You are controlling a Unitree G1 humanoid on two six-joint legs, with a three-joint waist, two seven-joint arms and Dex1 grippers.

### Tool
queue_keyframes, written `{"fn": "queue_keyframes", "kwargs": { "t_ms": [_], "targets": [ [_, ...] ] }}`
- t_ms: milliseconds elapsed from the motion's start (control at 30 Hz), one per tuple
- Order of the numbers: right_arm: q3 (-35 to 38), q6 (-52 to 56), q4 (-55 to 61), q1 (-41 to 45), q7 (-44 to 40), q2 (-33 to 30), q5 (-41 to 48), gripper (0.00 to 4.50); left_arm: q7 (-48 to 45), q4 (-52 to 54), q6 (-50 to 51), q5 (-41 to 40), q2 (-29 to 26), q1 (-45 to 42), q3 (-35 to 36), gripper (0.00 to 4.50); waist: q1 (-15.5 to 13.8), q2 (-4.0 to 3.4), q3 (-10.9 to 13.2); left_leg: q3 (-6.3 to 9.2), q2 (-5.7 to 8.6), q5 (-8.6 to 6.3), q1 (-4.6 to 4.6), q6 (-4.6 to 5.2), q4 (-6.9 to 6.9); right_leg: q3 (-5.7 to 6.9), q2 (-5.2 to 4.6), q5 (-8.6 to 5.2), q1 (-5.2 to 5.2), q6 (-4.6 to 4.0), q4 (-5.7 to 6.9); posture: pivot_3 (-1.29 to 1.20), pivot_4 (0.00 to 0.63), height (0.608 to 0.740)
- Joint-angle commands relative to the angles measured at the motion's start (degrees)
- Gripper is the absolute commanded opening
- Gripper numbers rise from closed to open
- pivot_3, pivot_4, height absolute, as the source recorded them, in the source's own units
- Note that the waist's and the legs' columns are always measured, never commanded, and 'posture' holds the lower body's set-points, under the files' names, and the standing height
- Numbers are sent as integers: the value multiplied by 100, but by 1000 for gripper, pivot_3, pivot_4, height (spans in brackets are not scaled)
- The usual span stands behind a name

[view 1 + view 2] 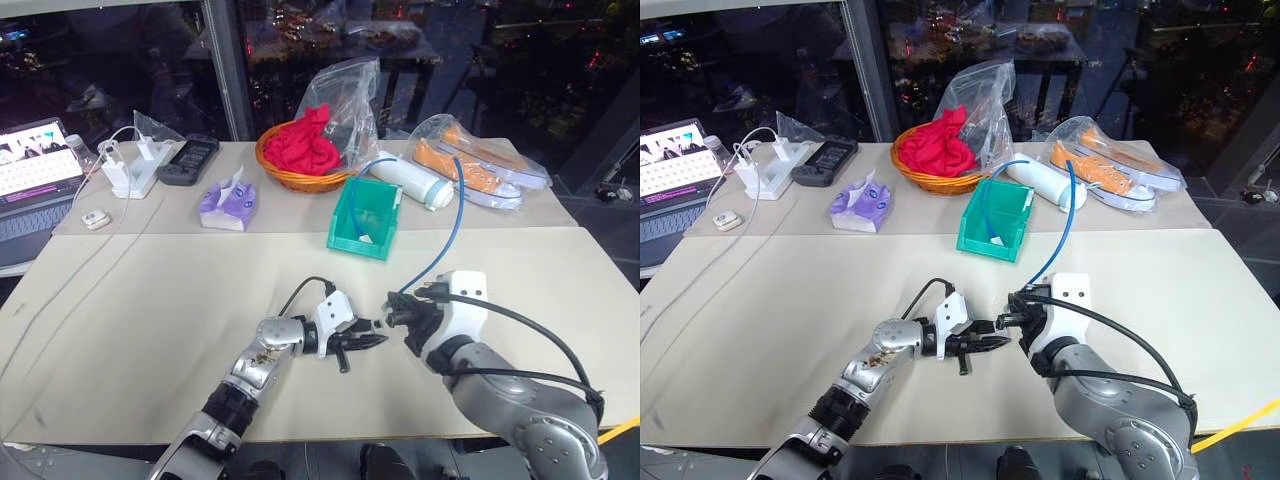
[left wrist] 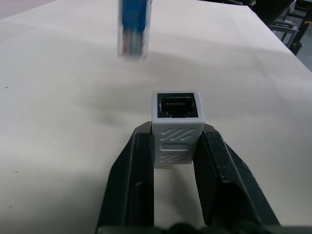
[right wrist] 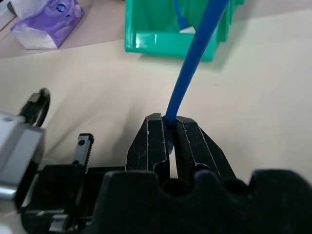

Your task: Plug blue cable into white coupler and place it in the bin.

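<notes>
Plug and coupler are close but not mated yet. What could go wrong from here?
1. The clear plug sits off to one side of the white coupler socket; it may jam on the rim.
2. The left gripper holds only the coupler's rear; a push may tilt it.
3. The right gripper pinches the thin blue cable, which may slip.

You have an orange basket (image 1: 300, 178) of red cloth (image 1: 302, 145), purple tissue pack (image 1: 228, 205), laptop (image 1: 30, 180), bagged shoes (image 1: 478, 165), white charger block (image 1: 135, 170).
</notes>
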State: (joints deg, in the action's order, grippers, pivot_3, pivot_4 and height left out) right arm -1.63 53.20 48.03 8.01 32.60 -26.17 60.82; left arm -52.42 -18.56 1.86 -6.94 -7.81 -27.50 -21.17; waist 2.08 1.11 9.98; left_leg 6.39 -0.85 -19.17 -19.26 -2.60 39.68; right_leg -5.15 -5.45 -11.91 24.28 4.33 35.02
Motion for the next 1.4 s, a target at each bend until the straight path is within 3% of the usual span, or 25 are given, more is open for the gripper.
{"fn": "queue_keyframes", "kwargs": {
  "t_ms": [33, 967, 1400],
  "targets": [
    [28, 125, 379, 111, -30, -46, 39, 0, 92, -11, 102, 43, 94, -39, 12, 635, -8, -1, -1, 0, 0, 0, 1, 0, 0, 0, 0, 0, -2, 0, 0, 0, 150, 723],
    [-177, 1198, 264, 177, -101, -207, 125, 0, -24, 118, 129, 88, 99, 34, -34, 635, -37, -1, -2, 0, 0, -1, 1, 2, 1, 0, 0, 1, -2, 1, -3, 0, 150, 723],
    [-443, 1824, -121, 239, -385, -282, -426, 0, -5, 177, 150, 120, 75, 70, -1, 635, -34, -12, -39, 0, -1, -4, 4, 7, -1, 1, 1, 0, -4, 1, -5, 0, 150, 723]
  ]
}}
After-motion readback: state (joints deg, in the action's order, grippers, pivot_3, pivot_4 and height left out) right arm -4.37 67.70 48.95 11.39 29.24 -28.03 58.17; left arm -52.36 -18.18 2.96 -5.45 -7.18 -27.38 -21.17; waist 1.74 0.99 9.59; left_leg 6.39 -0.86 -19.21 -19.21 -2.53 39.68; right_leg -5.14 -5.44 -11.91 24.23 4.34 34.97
